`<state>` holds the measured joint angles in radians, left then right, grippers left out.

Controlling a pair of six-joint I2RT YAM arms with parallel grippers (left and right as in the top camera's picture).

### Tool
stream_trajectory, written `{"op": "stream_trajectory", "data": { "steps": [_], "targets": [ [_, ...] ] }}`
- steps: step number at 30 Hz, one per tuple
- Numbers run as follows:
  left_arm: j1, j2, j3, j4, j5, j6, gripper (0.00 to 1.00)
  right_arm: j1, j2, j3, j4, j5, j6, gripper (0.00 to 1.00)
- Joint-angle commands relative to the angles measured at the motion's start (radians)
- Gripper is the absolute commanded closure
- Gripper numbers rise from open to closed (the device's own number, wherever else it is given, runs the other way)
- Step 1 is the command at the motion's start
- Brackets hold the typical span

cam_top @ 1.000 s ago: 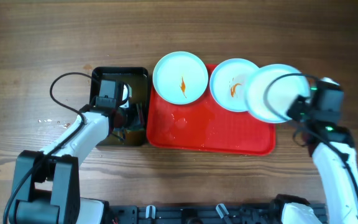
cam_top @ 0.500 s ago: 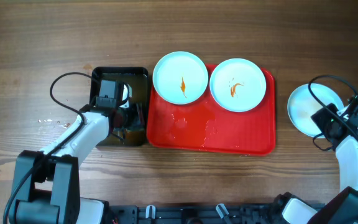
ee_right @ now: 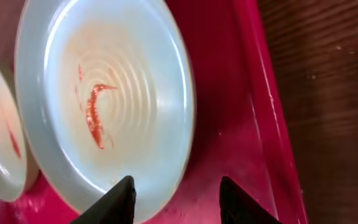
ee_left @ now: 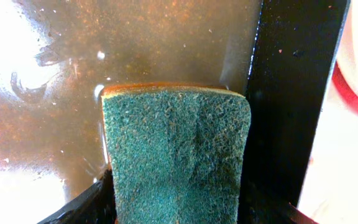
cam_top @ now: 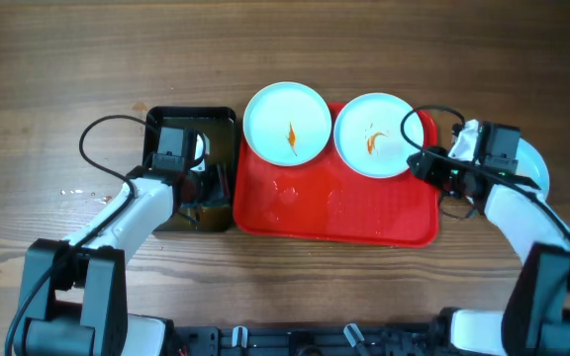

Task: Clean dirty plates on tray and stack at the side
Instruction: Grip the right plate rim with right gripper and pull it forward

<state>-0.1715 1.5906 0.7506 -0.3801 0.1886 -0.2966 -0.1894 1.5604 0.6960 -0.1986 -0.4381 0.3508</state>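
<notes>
Taking the far edge of the wooden table [cam_top: 67, 79] as 12 o'clock in the overhead view, the red tray [cam_top: 364, 222] is lying at the centre with two plates resting along its 12 o'clock side. The left plate [cam_top: 286, 123] is overhanging the tray's rim at about 11 o'clock, and the right plate [cam_top: 374, 133] is sitting just beside it toward 1 o'clock. Both are showing orange-red streaks at their centres. A third plate [cam_top: 537, 168] is lying on the table off the tray at 3 o'clock, mostly hidden under the right arm. The right gripper [ee_right: 178, 186] is reaching over the tray's 3 o'clock rim with its fingers part open and closing, the right plate's edge between them; I cannot tell whether they are touching it. At 9 o'clock the left gripper [ee_left: 176, 199] is hanging inside the black basin [cam_top: 191, 116], pinching the green sponge [ee_left: 176, 155] over brownish water.
</notes>
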Motion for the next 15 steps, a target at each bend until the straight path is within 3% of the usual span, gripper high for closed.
{"op": "stream_trajectory", "data": {
  "steps": [1, 3, 5, 8, 10, 15],
  "targets": [
    [0.0, 0.014, -0.011, -0.002, 0.016, 0.004, 0.39, 0.016, 0.06, 0.009, 0.04, 0.023, 0.072, 0.62],
    [0.0, 0.014, -0.011, -0.002, 0.016, 0.004, 0.39, 0.019, 0.087, 0.009, 0.056, 0.023, 0.08, 0.66],
    [0.0, 0.014, -0.011, -0.002, 0.016, 0.004, 0.4, 0.025, 0.094, 0.009, 0.048, 0.023, 0.078, 0.8],
    [0.0, 0.014, -0.011, -0.002, 0.016, 0.004, 0.39, 0.026, 0.094, 0.009, 0.028, 0.019, 0.069, 0.9],
    [0.0, 0.014, -0.011, -0.002, 0.016, 0.004, 0.4, 0.026, 0.093, 0.009, -0.005, 0.019, 0.067, 0.95],
    [0.0, 0.014, -0.011, -0.002, 0.016, 0.004, 0.4, 0.026, 0.092, 0.009, -0.203, 0.02, 0.015, 0.96]
  ]
}}
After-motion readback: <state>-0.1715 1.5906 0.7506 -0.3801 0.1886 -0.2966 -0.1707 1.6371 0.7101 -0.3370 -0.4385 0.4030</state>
